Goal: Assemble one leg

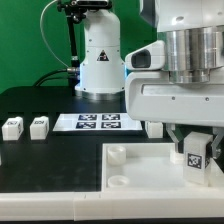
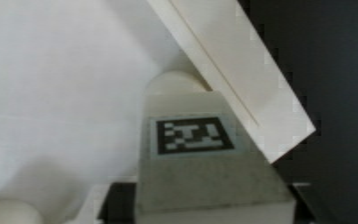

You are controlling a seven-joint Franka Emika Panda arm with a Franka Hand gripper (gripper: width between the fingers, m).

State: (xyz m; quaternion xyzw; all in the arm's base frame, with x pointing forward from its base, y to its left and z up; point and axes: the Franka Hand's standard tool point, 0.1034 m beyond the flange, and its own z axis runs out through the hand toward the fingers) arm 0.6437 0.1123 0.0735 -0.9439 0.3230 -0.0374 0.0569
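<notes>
My gripper (image 1: 193,143) is shut on a leg (image 1: 193,155), a small white block with a black-and-white tag, and holds it over the large flat white board (image 1: 150,170) near its right side in the exterior view. In the wrist view the leg (image 2: 197,140) fills the middle with its tag facing the camera, the dark fingers (image 2: 115,200) at its sides, and the board's edge (image 2: 247,80) runs diagonally beyond it. Two more legs (image 1: 12,127) (image 1: 39,126) stand on the black table at the exterior view's left. A round socket (image 1: 117,153) shows on the board's near-left corner.
The marker board (image 1: 97,122) lies on the table behind the white board. The robot's white base (image 1: 100,60) stands at the back. A green wall closes the scene behind.
</notes>
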